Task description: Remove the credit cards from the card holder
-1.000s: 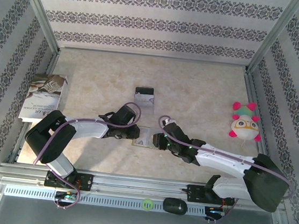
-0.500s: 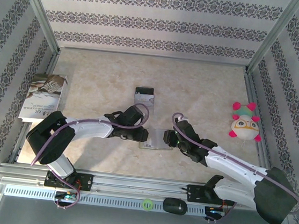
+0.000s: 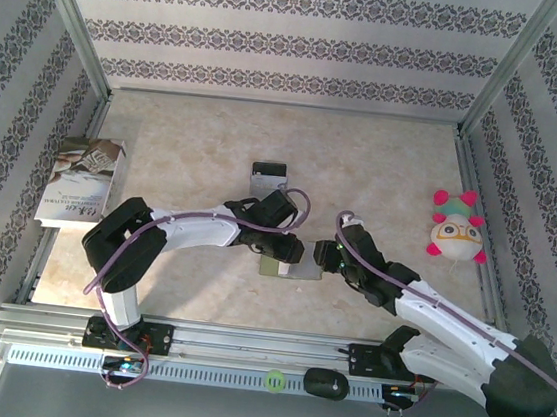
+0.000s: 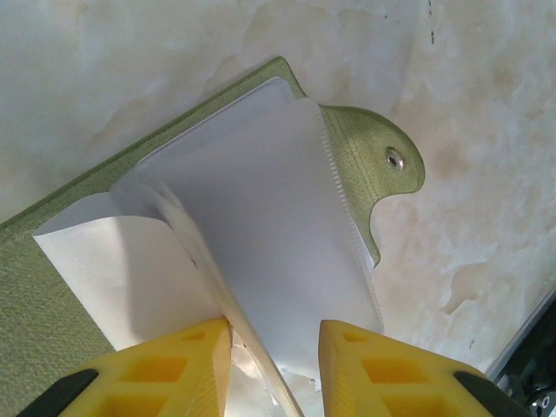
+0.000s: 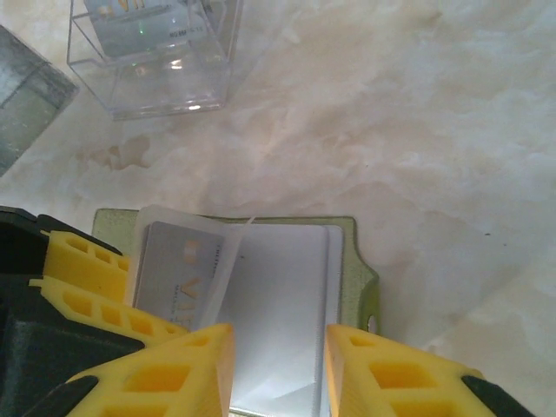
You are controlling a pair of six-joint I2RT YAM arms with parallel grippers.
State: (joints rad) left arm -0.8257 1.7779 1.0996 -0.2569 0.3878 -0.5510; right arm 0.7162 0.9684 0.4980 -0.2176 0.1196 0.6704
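The thin green card holder (image 3: 287, 267) lies open on your smooth, stone-look table (image 3: 385, 160). At its edges your left gripper (image 4: 274, 334) and right gripper (image 5: 280, 339) stand half open, the left with a raised pocket page between its fingers, the right holding nothing, across its shiny clear pockets. A flat grey credit card (image 5: 174, 269) sits inside it.

**Three Viewpoints, One Shared Subject**

The top external camera is looking down from above and behind the arm bases, taking in the whole bench (image 3: 385, 160). The wrist cameras are peering closely past the left end effector (image 4: 274, 365) and right end effector (image 5: 278, 373), from opposite sides, all sharing the card holder (image 3: 296, 271).
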